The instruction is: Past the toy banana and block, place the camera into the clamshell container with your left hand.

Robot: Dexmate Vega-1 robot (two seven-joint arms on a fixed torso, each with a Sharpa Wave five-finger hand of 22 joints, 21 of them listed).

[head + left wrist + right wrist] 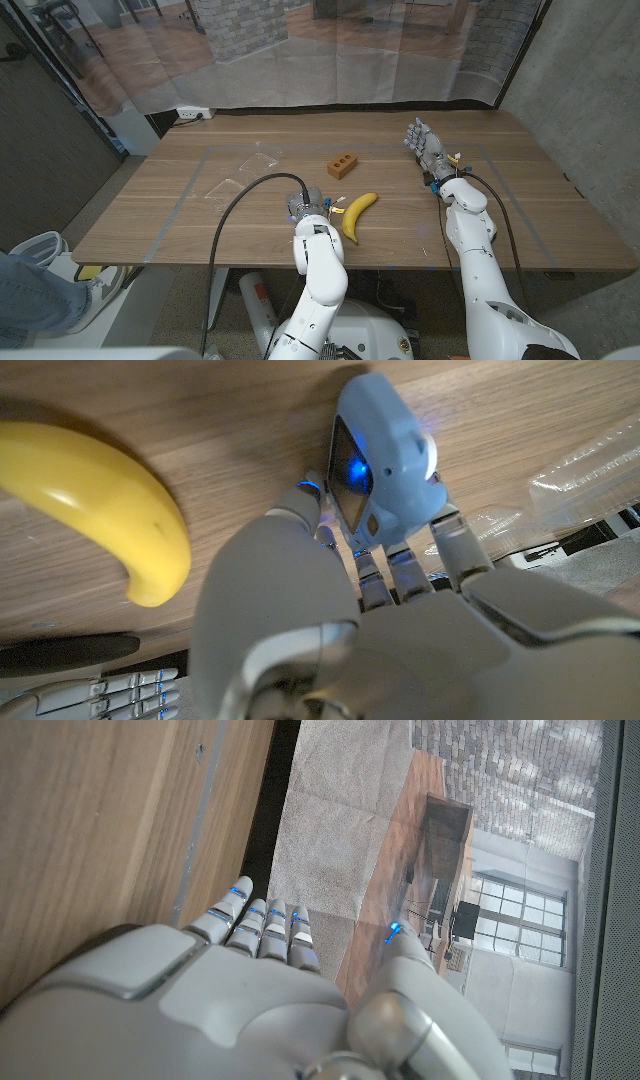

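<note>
so the left hand (pixel 400 610) has its fingers part open round the little pale blue camera (pixel 385 460), and from the left wrist view it looks like the camera is sitting right at or on the wood, near the front edge of the table (pixel 520 200), can't tell if it's lifted yet. The toy banana (pixel 358 215) lies just to the right of that hand, its long axis running diagonally away from the robot, and the brown block (pixel 342 165) is a bit further back past it. The clamshell container (pixel 243 172) is clear plastic, lying open further back and off to the left of the hand, so I'd guess the carry has to go forward and leftward, away from the banana and block rather than over them. Left arm is bent in from the bottom middle with the wrist pointing away from the robot. Right hand (pixel 424 146) is well off on the right side, fingers spread and holding nothing, held up above the table
</note>
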